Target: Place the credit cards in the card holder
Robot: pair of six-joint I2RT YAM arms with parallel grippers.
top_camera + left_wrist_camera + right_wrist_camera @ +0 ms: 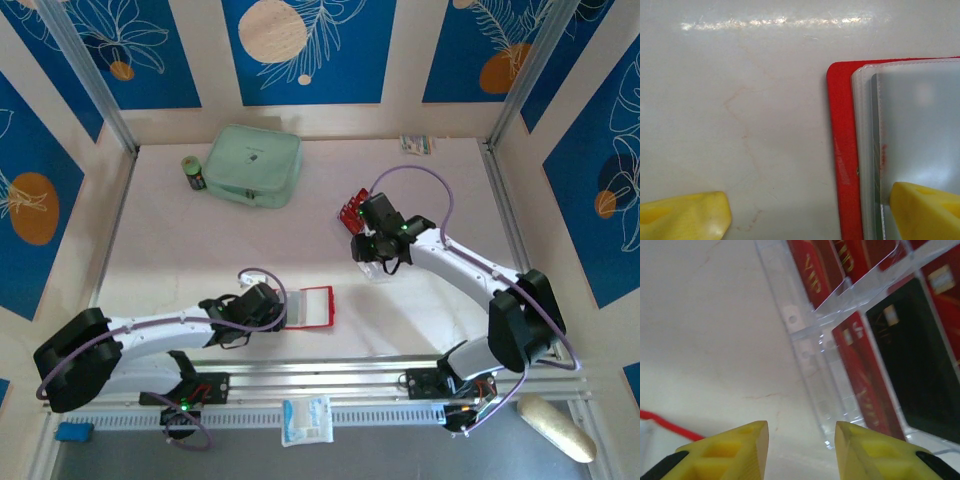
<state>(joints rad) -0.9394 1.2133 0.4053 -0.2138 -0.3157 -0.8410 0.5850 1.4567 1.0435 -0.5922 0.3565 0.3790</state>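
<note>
Left tool [807, 200] (spread wide) straddles card holder [842, 150] edge; right tool [801, 427], parted, near cards [810, 275].

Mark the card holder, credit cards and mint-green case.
card holder [842, 150], left wrist view, red cover edge.
credit cards [811, 277], right wrist view, red face.
mint-green case [255, 165], top external view, lid.

card holder [314, 307] front-centre | credit cards [812, 275] in tray [800, 335], behind-right of it

Left claw [805, 217] held spread wide, nothing caught between its yellow fingertips [685, 215]; left arm [160, 330] laid low, extended rightward. Right claw [801, 442] parted moderately, gap empty; right arm [470, 265] folded at elbow, reached forward-left.
</note>
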